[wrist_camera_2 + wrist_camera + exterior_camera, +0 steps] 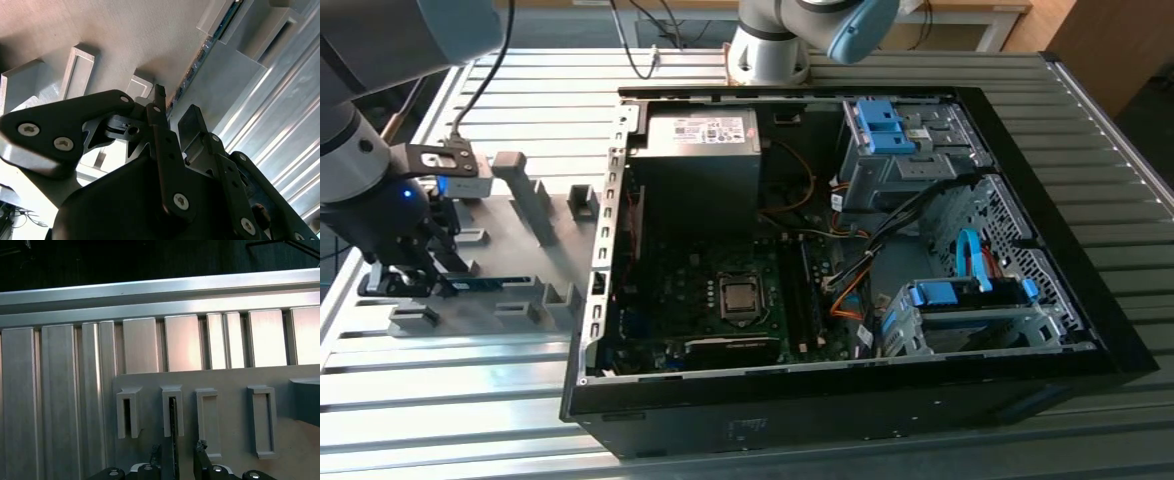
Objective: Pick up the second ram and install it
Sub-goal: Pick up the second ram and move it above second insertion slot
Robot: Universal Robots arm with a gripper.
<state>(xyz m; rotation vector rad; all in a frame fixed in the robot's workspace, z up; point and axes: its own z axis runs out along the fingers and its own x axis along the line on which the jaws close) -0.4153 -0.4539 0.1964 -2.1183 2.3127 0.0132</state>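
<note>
Fingers of the black gripper apart, straddling the second ram, a thin blue-teal circuit-board stick; not clamped. Stick stands on edge in grey slotted holder plate on ribbed aluminium tabletop. Pickup not yet done, nor install in open black computer case.

- The gripper sits low over the grey holder plate. In the first wrist view its fingers flank the second ram, with a slim gap on each side.
- Low holder blocks stand close on both sides of the ram's slot.
- A tall grey post rises near the gripper, towards the exterior view's right.
- The case wall stands between the plate and the motherboard.
- The case lies open above the motherboard. The power supply, a tangle of cables and the drive cages hem that space in.
</note>
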